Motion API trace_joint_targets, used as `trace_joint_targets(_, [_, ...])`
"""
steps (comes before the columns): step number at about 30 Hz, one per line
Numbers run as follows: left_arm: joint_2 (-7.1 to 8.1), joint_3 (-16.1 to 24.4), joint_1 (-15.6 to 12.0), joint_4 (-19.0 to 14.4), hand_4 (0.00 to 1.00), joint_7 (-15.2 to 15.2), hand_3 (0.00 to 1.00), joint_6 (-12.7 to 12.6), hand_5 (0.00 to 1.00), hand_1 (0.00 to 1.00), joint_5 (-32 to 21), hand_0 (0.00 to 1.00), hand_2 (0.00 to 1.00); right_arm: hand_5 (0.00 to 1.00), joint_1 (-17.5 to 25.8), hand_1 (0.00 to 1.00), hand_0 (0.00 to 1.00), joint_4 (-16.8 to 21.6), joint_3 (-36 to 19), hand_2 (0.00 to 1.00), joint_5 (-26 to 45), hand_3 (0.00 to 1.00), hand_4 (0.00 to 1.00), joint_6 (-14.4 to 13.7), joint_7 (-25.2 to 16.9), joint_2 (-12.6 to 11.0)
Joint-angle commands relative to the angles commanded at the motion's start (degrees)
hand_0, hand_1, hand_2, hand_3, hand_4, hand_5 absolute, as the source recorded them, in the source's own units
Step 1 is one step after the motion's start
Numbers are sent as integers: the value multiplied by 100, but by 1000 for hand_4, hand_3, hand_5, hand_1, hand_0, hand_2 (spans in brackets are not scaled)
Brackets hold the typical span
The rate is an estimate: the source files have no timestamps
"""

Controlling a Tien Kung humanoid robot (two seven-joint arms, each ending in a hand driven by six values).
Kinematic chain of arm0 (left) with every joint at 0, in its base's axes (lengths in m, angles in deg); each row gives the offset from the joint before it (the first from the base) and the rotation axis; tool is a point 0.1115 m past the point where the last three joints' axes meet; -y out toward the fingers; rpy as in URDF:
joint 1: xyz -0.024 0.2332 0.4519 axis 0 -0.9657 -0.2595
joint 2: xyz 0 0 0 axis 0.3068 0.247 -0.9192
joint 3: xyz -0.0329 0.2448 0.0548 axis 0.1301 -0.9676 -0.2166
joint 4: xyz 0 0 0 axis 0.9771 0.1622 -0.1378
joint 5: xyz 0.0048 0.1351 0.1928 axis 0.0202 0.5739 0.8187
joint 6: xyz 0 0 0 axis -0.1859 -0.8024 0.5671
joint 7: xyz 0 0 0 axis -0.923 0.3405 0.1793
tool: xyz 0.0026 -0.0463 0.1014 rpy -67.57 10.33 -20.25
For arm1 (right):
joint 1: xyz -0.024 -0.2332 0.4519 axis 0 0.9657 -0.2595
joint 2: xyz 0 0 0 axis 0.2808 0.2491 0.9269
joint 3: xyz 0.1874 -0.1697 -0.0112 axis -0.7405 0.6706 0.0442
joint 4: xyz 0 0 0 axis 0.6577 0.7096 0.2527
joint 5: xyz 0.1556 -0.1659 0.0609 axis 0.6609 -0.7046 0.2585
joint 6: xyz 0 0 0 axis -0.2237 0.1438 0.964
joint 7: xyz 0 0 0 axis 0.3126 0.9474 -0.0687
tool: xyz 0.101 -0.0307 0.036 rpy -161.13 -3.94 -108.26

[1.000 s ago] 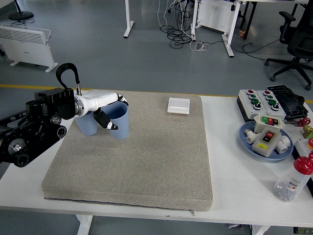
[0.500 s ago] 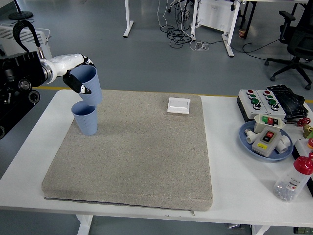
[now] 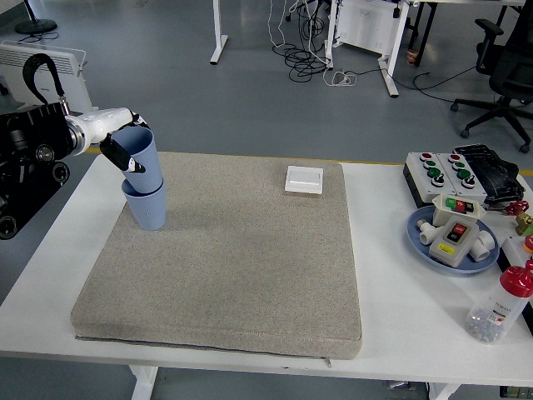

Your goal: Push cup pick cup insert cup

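- Grey mat [image 3: 233, 250] covered the white tabletop [image 3: 391, 275].
- At upper left, the left hand [image 3: 117, 146], fingers closed around the upper cup [image 3: 140, 158], had lowered it since half a second earlier; its base now sat partly inside the standing cup [image 3: 146, 204].
- Insertion had only just begun; release remained.

Tilted blue cup [image 3: 139, 154] entering upright cup [image 3: 146, 205]

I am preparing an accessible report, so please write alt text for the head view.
The robot's left hand holds a blue plastic cup tilted, its base entering a second blue cup standing on a grey felt mat. A small white square box lies at the mat's far edge.
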Motion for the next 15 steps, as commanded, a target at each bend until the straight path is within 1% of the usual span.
trace_joint_targets(2, [-28, -35, 18, 95, 420, 56, 485, -29, 2, 525, 34, 539, 513, 469, -5, 651, 723, 0, 8, 643, 6, 573, 119, 1, -2, 0])
trace_joint_targets(6, [-50, -61, 33, 151, 426, 94, 486, -47, 2, 527, 45, 537, 514, 469, -6, 651, 723, 0, 22, 642, 23, 573, 119, 1, -4, -1])
trace_joint_targets(9, [-95, -148, 74, 244, 426, 160, 486, -77, 2, 527, 47, 537, 514, 469, -27, 651, 723, 0, 31, 642, 29, 573, 119, 2, -4, -6])
trace_joint_targets(10, [-106, -165, 83, 279, 491, 182, 523, -87, 2, 561, 46, 524, 575, 469, -32, 652, 723, 0, 33, 642, 26, 573, 119, 3, -3, -7])
trace_joint_targets(15, [-125, -212, 120, 405, 491, 261, 523, -100, 2, 561, 74, 524, 575, 469, -51, 652, 723, 0, 49, 642, 38, 573, 119, 4, -2, -16])
